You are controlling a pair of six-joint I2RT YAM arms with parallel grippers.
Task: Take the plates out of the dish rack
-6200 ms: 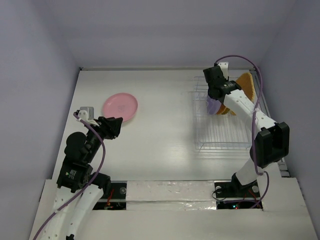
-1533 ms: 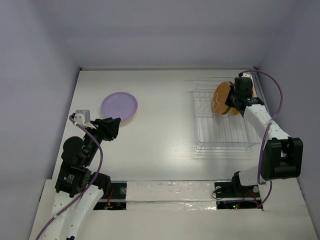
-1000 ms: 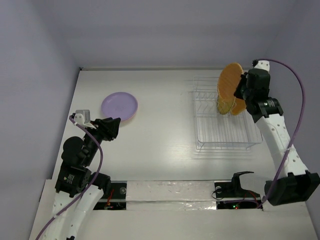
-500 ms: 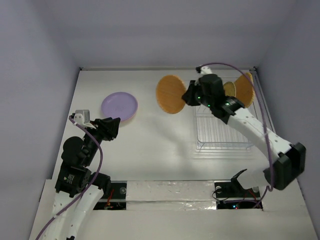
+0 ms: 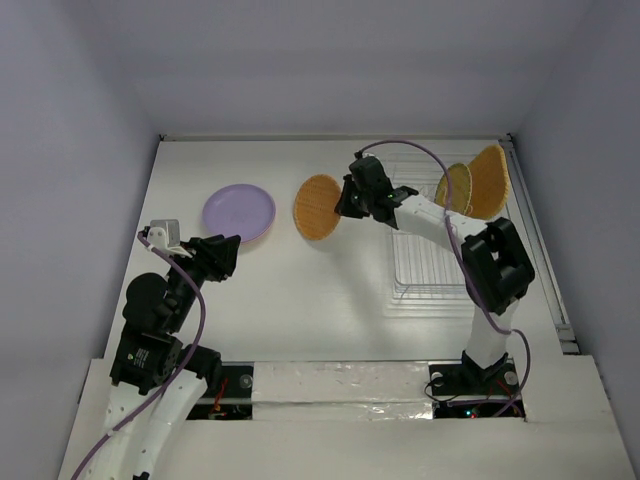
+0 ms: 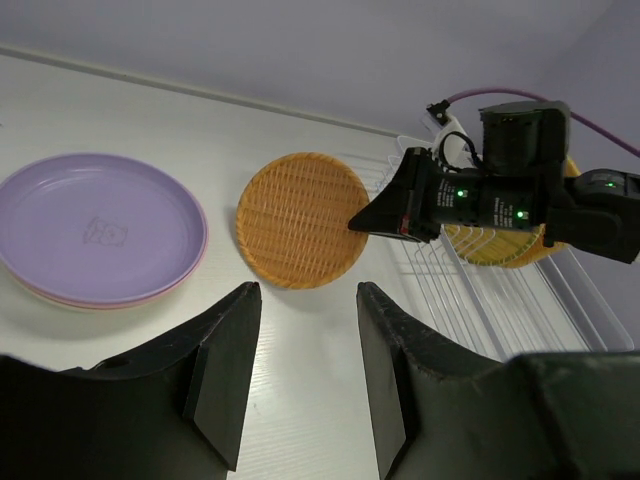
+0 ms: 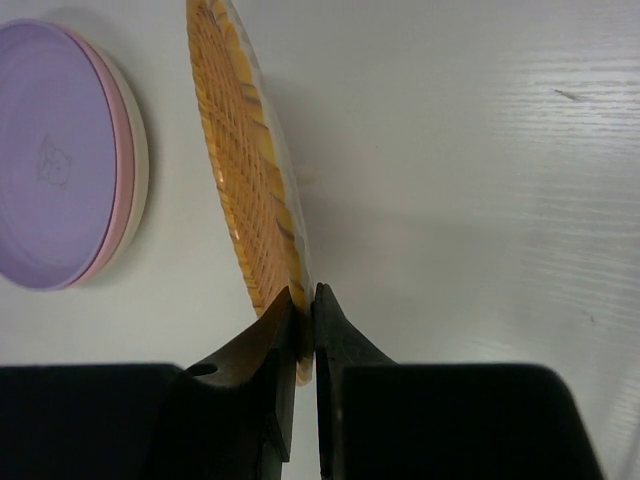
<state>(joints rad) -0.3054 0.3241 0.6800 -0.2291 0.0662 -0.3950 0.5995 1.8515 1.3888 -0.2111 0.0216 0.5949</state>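
My right gripper point(image 5: 345, 204) is shut on the rim of a round orange woven plate point(image 5: 318, 207), which hangs on edge over the table between the dish rack point(image 5: 445, 272) and a plate stack. In the right wrist view the fingers point(image 7: 280, 330) pinch the plate point(image 7: 245, 170) at its near edge. The stack point(image 5: 239, 212) lies flat at the left, a lavender plate on top with pink and cream rims below it. An orange plate and a yellow one stand upright at the rack's far end. My left gripper point(image 5: 230, 245) is open and empty, just near of the stack.
Lilac walls close in the table at the left, back and right. The wire rack point(image 6: 480, 300) runs along the right side, its near slots bare. A purple cable point(image 5: 400, 150) loops over the right arm above the rack.
The right arm has carried the orange plate out of the rack, leftward and lower, close to the stack. The left arm and stack have not moved.
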